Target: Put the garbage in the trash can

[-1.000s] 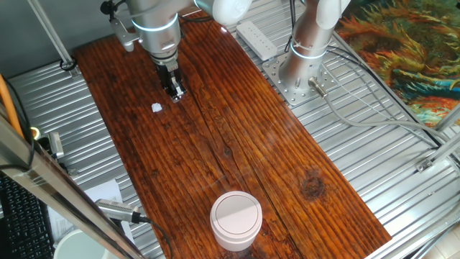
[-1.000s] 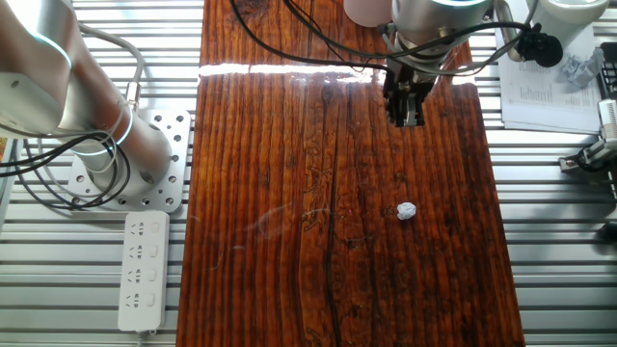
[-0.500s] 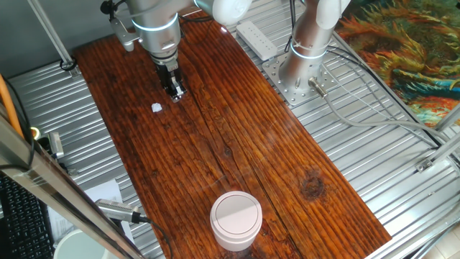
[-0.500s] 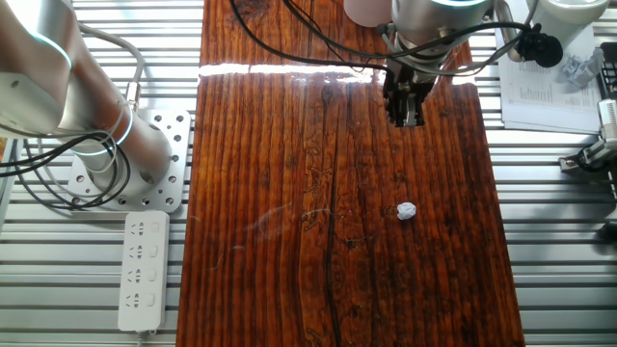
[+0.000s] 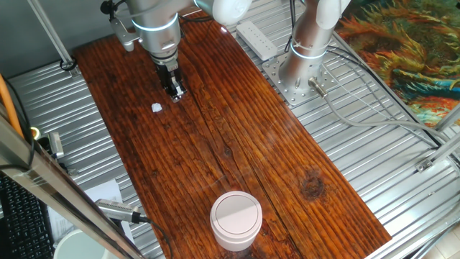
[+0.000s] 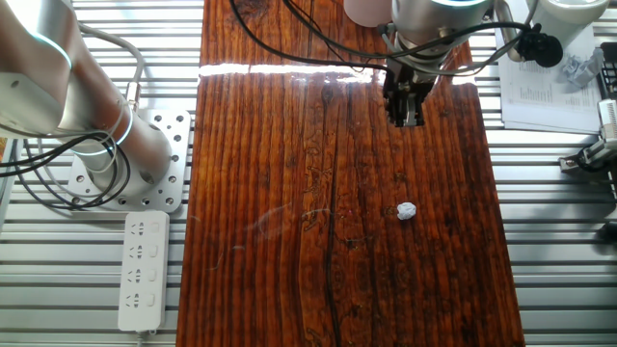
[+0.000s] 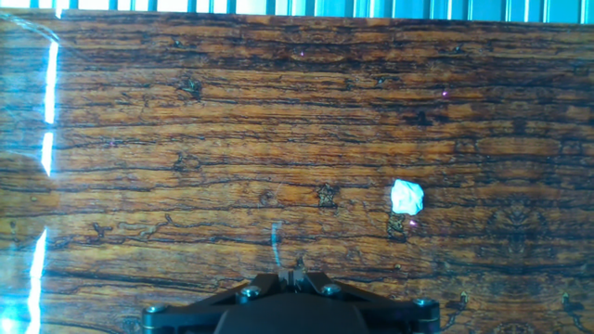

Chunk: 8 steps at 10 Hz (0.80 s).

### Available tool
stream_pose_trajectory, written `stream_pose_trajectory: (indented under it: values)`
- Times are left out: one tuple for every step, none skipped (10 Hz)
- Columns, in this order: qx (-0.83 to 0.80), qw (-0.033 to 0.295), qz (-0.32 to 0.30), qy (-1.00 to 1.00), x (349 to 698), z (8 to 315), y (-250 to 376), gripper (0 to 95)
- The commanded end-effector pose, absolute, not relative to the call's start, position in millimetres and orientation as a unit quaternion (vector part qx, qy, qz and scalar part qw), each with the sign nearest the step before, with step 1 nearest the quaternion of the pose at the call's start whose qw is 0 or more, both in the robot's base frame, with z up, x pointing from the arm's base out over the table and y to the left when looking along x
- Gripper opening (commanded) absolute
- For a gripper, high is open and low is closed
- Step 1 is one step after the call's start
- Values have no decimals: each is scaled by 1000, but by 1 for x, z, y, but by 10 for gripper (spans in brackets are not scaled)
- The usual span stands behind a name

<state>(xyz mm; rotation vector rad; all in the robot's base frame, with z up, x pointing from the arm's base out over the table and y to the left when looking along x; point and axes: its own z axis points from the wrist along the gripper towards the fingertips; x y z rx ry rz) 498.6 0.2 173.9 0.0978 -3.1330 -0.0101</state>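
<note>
The garbage (image 5: 157, 108) is a tiny white crumpled scrap lying on the wooden table. It also shows in the other fixed view (image 6: 406, 210) and in the hand view (image 7: 406, 197). My gripper (image 5: 175, 93) hangs above the table, a little to the right of the scrap and apart from it; it also shows in the other fixed view (image 6: 406, 118) and at the hand view's bottom edge (image 7: 295, 276). Its fingers are pressed together and hold nothing. The trash can (image 5: 236, 219), white with a round pale lid, stands near the table's front end, far from the gripper.
The arm's base (image 5: 305, 54) is bolted to a metal plate at the table's right side. A white power strip (image 5: 256, 39) lies behind it. Cables run across the ribbed metal surface around the wooden table (image 5: 237, 144).
</note>
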Motion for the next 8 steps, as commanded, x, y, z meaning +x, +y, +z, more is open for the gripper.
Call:
stream_pose_trajectory:
  values:
    - [30,4,-3,-1000,499,174,0,0]
    - [29,3,-3,-1000,499,174,0,0]
    - [28,3,-3,-1000,499,174,0,0]
    - [26,3,-3,-1000,499,174,0,0]
    - [26,3,-3,-1000,498,174,0,0]
    - [26,3,-3,-1000,498,175,-1,0]
    - [27,3,-3,-1000,498,175,-1,0]
    - [28,3,-4,-1000,498,175,-1,0]
